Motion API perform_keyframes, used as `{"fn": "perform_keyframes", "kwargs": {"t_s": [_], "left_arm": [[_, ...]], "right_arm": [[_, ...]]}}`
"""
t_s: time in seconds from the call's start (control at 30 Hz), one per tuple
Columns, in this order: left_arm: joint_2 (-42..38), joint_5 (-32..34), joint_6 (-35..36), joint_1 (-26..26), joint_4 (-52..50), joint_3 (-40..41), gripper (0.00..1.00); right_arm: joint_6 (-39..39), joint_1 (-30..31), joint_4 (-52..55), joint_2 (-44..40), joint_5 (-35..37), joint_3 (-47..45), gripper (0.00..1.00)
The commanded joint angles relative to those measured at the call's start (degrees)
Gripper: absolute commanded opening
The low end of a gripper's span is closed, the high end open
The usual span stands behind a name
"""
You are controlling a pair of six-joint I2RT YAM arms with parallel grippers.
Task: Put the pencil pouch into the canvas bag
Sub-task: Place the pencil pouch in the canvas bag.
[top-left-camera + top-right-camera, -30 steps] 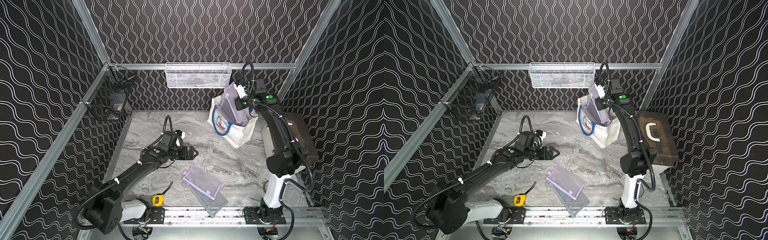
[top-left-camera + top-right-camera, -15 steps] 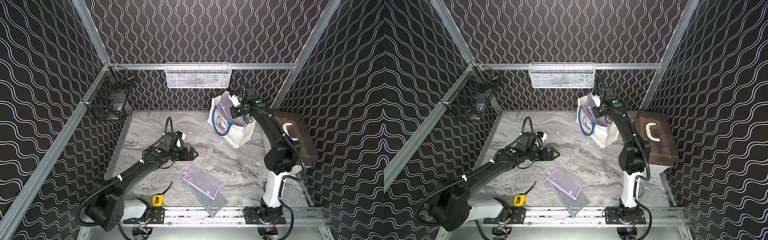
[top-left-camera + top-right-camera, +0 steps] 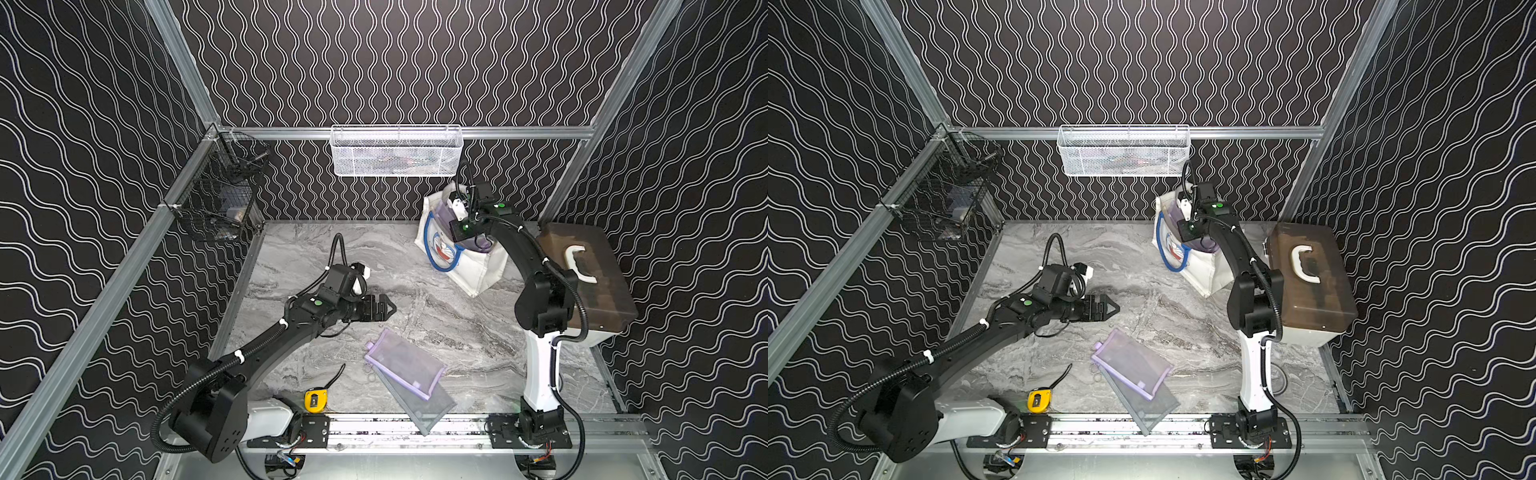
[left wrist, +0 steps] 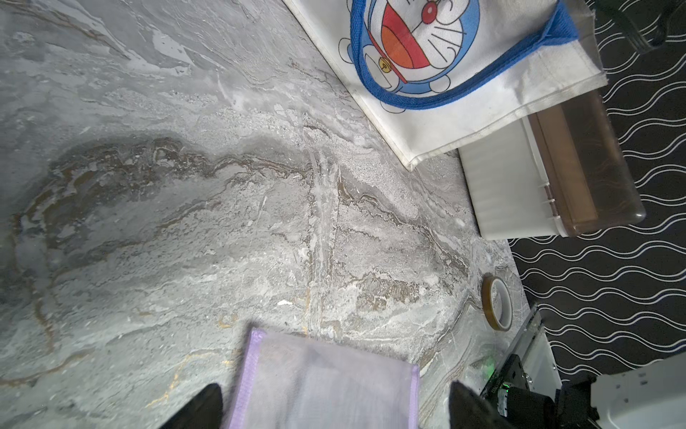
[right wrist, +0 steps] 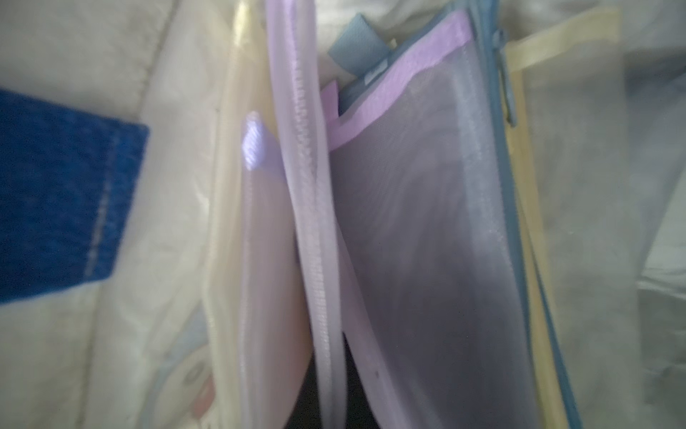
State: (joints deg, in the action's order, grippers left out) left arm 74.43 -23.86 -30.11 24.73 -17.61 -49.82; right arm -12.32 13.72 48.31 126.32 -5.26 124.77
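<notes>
- Right wrist view: the right gripper is down inside the canvas bag. Its jaws are pressed together on the zipper edge of the lilac pencil pouch. The fingers show only as dark slivers on either side of that edge.
- More mesh pouches stand on edge in the bag, just beside the held one. One has pink-lilac trim, one blue and one yellow.
- In both top views the canvas bag stands upright with its mouth open and the cat face on its side. The pencil pouch is sunk into that mouth, and the right arm reaches in from above.
- A brown translucent case sits just beside the bag.
- A white mesh basket hangs on the wall above the bag.
- The left gripper hangs over the table, well apart from the bag. Its jaws are spread wide.
- A second lilac mesh pouch lies flat on the table, farther from the bag than the left gripper. It overlaps a grey mesh pouch.
- A yellow tape measure lies farther still from the bag.
- In the left wrist view a tape roll rests on the table beyond the case from the bag.
</notes>
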Motion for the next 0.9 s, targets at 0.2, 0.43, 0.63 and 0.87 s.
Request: {"fn": "perform_keyframes", "kwargs": {"t_s": [0.2, 0.43, 0.63, 0.87], "left_arm": [[-1.4, 1.7, 0.4, 0.1, -0.3, -0.2, 0.98], [-2.6, 2.6, -0.3, 0.1, -0.6, 0.5, 0.98], [-2.3, 2.6, -0.7, 0.1, -0.5, 0.8, 0.98], [-2.1, 3.1, -0.3, 0.3, -1.1, 0.2, 0.98]], "right_arm": [[6.1, 0.0, 4.1, -0.5, 0.1, 6.6, 0.26], [7.8, 0.0, 2.3, -6.6, 1.4, 3.1, 0.44], [8.2, -0.1, 1.0, -9.2, 0.9, -4.8, 0.33], [9.2, -0.7, -0.6, -10.0, 0.9, -10.0, 0.15]]}}
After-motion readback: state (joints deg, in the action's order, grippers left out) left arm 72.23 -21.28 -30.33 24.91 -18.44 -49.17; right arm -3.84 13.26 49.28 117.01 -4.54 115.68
